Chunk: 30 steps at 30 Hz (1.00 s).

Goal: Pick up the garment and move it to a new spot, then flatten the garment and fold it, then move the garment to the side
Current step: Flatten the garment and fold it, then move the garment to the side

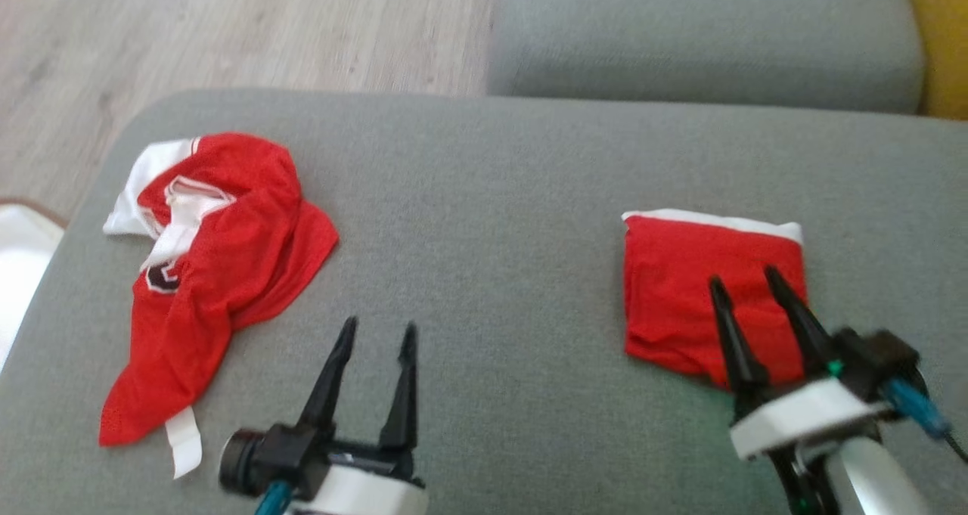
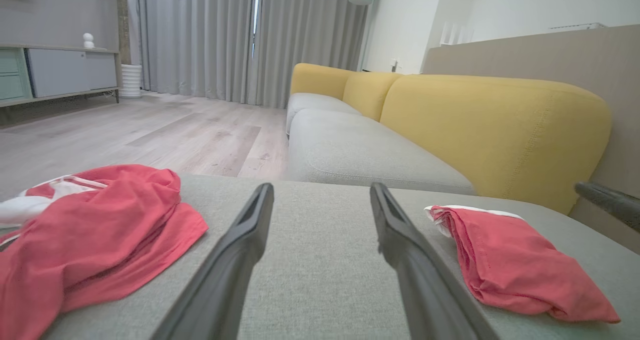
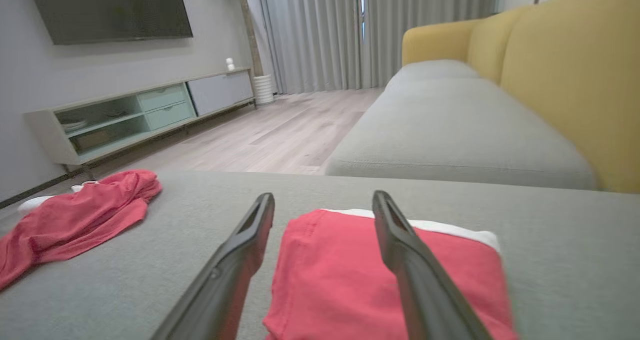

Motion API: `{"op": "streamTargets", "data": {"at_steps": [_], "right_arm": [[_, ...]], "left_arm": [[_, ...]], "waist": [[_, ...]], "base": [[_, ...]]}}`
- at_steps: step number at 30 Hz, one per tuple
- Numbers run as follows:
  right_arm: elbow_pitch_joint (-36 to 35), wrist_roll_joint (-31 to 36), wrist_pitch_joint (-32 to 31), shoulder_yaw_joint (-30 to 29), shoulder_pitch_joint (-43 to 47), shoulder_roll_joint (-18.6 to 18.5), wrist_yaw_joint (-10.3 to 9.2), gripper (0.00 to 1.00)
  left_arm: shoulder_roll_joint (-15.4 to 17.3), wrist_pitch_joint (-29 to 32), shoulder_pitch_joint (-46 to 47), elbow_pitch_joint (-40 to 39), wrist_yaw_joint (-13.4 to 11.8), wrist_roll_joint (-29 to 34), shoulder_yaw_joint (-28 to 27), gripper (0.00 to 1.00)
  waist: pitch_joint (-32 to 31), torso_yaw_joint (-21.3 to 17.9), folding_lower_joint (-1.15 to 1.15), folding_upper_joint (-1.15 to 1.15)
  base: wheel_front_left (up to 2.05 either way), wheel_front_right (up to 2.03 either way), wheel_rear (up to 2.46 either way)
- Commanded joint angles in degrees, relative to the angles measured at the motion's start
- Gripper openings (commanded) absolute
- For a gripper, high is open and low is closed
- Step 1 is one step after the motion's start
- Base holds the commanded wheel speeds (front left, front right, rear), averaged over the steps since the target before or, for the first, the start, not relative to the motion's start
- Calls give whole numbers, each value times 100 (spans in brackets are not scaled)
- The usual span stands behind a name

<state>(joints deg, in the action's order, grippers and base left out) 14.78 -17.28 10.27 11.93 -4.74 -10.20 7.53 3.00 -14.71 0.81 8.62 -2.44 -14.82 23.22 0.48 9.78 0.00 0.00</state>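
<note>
- Nearest the head camera, at lower left: left gripper, fingers spread wide, nothing between them, over a bare stretch of grey seat cushion.
- At lower right: right gripper, fingers likewise parted, gripping nothing, tips over the near part of the folded red garment.
- In the right wrist view: right gripper with both fingers standing apart above the folded red garment, red cloth visible between and beneath them; cannot tell whether the tips touch the cloth.
- Folded red garment: a compact, roughly square packet with a white edge along its far side, lying flat on the robot's right part of the cushion.
- Well apart from it, on the left part of the same cushion: crumpled red jersey with white trim, heaped and unfolded, near the cushion's left edge.
- In the left wrist view: left gripper pointing between the two, crumpled red jersey on one side, folded red garment on the other.
- Beyond: second grey seat, yellow backrest, pale wood floor, grey curtains.
</note>
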Motion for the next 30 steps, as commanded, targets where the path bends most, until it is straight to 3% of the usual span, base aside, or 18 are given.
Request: {"op": "streamTargets", "data": {"at_steps": [1,14,30], "right_arm": [[-181,131,238,-33,52,-36,-4,100],[-512,434,471,-811,857,104,-4,100],[-600,640,473,-1017,1086,328,-4,100]], "left_arm": [[-13,-29,-2,-226,-97,-21,-297,100],[-13,-29,-802,-607,-416,483,-828,100],[-13,-29,-798,-694,-253,748,-999,100]], "waist": [[-171,-95,0,0],[-388,-258,0,0],[-341,-283,0,0]], "base": [[0,0,0],[0,0,0],[0,0,0]]}}
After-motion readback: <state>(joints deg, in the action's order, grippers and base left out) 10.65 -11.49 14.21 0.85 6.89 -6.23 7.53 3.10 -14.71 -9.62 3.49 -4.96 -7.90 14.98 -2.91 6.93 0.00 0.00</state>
